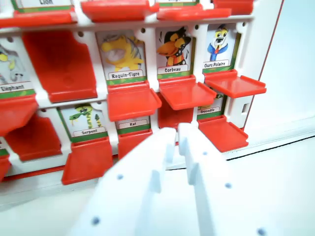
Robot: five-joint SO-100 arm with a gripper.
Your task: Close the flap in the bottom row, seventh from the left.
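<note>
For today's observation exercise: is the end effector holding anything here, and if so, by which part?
Nothing is held. The white end effector sits in front of the red flap board with only a narrow, empty gap between its fingers.

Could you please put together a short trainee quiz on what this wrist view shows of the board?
1. True or false: the Corbeau card sits directly to the wrist view's left of the Ours Polaire card.
2. Which card is directly below the Requin-Tigre card? A) Serpent B) Rat C) Elephant
3. Fill in: the bottom-row slot just above the fingers of the gripper lies between Rat and ____.

Key: 1 true; 2 B; 3 Crocodile.
</note>
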